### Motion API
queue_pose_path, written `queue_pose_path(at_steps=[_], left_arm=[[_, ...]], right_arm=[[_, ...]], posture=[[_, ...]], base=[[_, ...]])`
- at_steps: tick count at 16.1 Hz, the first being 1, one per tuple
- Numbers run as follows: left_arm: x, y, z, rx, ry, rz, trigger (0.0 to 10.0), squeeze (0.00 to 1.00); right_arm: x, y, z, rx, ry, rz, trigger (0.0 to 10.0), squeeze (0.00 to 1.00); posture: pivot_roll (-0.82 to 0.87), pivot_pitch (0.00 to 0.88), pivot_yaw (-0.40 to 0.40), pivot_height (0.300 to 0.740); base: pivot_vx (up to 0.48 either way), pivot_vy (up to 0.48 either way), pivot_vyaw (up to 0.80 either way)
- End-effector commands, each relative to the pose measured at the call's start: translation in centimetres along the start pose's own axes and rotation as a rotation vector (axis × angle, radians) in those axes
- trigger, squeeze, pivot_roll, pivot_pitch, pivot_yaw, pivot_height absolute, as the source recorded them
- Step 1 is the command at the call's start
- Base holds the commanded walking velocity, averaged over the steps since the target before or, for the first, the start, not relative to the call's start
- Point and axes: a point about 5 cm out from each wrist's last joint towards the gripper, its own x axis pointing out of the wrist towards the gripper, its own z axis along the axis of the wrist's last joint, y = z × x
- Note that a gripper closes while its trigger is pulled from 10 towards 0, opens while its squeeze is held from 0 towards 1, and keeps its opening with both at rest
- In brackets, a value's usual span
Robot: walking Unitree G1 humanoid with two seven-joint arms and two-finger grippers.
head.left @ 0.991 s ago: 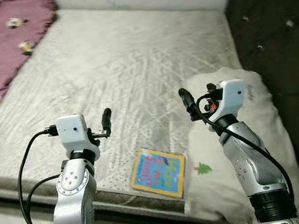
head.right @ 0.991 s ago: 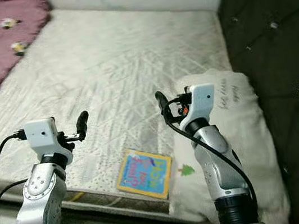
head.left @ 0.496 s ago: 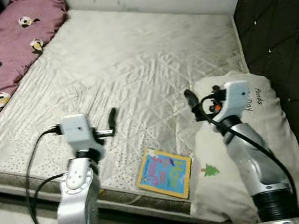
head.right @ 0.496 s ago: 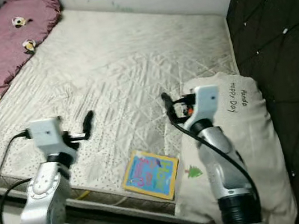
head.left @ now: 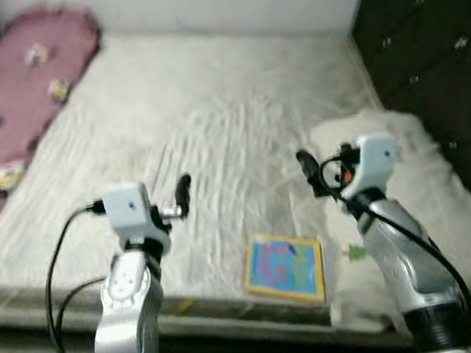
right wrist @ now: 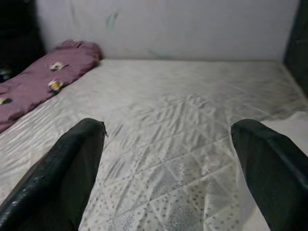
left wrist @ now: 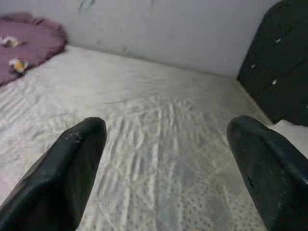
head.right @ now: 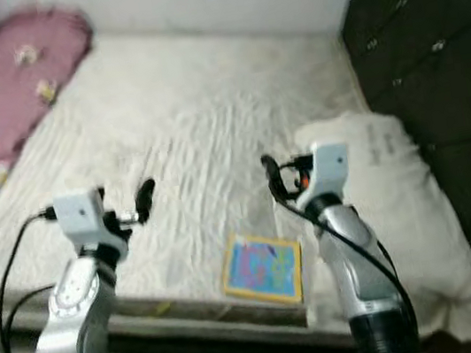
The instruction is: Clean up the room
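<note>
A colourful picture book (head.left: 283, 269) lies flat on the white quilted mattress (head.left: 208, 118), close to its front edge. My left gripper (head.left: 182, 188) hovers above the mattress to the left of the book, open and empty. To the right of the book my right gripper (head.left: 309, 168) is held over the edge of a white pillow (head.left: 435, 217), also open and empty. Both wrist views look between wide-apart black fingers (left wrist: 72, 168) (right wrist: 72, 168) across the bare mattress toward the wall.
A maroon blanket with cartoon prints (head.left: 15, 113) lies along the far left of the mattress. A dark tufted headboard (head.left: 427, 30) stands on the right, with the pillow against it. A pale wall (head.left: 190, 0) closes the far side. The view is blurred.
The whole picture has shifted and blurred, so the camera has moved. Both arms keep the same raised pose with fingers apart, and the book and pillow lie as before.
</note>
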Motion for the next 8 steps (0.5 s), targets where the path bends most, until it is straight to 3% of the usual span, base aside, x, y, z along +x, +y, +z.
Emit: queue_pose_path(at_steps=[1,3,8], left_arm=[[-0.14,0.7,0.17,0.016,0.0,0.02,10.0,0.0],[-0.13,0.69,0.17,0.016,-0.001,0.019,10.0,0.0],[-0.08,0.44,0.19,0.009,-0.009,0.005,10.0,0.0]], right_arm=[[0.17,0.69,0.18,0.003,-0.007,0.019,10.0,0.0],[0.18,0.69,0.16,0.001,-0.006,0.02,10.0,0.0],[0.23,0.6,0.07,-0.003,0.002,0.02,10.0,0.0]], posture=[[0.01,0.007,-0.063,0.74],[0.01,0.007,-0.063,0.74],[0.01,0.001,-0.067,0.74]], base=[[0.0,0.48,0.0],[0.0,0.472,0.0],[0.0,0.0,0.0]])
